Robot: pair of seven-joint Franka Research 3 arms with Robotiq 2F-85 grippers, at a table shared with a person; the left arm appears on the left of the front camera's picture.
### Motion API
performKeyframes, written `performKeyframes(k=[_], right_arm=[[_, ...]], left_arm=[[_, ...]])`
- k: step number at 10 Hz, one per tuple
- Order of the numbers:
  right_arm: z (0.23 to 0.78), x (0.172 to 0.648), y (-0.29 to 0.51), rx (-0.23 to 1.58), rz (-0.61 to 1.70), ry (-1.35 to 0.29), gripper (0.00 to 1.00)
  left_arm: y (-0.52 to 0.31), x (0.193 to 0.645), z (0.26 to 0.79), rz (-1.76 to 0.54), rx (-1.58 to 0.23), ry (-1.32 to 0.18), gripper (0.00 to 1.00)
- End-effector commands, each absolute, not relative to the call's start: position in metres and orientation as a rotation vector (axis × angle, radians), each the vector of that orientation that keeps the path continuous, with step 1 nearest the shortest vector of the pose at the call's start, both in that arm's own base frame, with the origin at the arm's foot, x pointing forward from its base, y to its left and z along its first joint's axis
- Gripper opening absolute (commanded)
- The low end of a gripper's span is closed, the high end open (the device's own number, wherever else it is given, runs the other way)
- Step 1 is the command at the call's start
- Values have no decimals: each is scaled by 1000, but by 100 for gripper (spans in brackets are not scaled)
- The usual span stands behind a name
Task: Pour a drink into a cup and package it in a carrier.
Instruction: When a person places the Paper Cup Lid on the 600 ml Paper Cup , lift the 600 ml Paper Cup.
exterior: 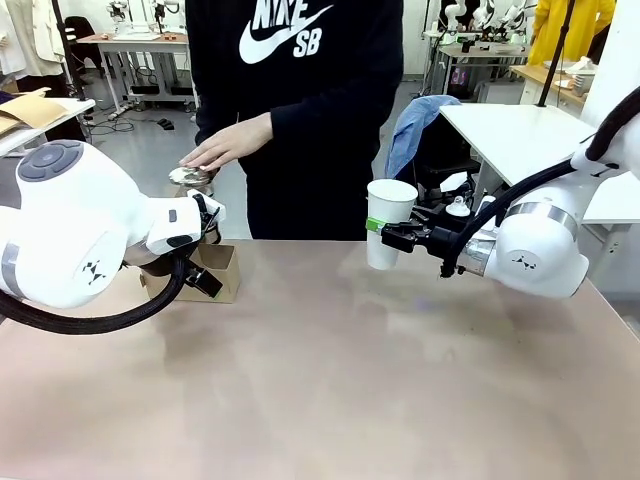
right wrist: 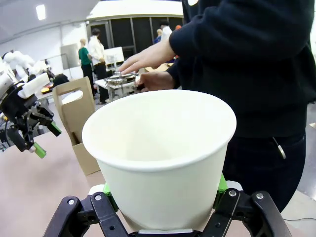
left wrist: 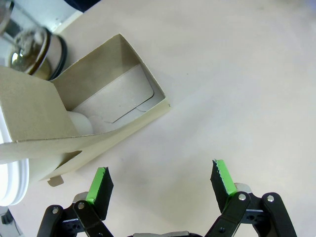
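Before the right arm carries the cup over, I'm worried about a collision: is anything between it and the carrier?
Nothing visible: bare table lies between the cup and the carrier. The open left gripper hovers beside the carrier, worth watching.

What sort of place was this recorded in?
Probably a lab or workshop hall, not a café: workbenches loaded with gear stand behind, cables trail over the grey floor, and other people stand farther off.
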State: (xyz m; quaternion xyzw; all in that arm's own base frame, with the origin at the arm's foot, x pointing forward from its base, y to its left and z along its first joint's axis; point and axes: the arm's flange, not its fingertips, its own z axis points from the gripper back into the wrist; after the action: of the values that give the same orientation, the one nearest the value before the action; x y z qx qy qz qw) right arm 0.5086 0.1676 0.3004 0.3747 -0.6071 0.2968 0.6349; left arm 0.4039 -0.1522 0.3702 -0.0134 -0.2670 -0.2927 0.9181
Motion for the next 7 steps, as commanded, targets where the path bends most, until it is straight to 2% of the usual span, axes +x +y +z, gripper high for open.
performKeyframes(k=[1, 7], right_arm=[[303, 508, 172, 824, 672, -1412, 81], [303, 508, 172, 824, 672, -1412, 81]], left_arm=[[-152, 404, 370, -601, -29, -550, 100], [-152, 404, 370, -601, -29, -550, 100]])
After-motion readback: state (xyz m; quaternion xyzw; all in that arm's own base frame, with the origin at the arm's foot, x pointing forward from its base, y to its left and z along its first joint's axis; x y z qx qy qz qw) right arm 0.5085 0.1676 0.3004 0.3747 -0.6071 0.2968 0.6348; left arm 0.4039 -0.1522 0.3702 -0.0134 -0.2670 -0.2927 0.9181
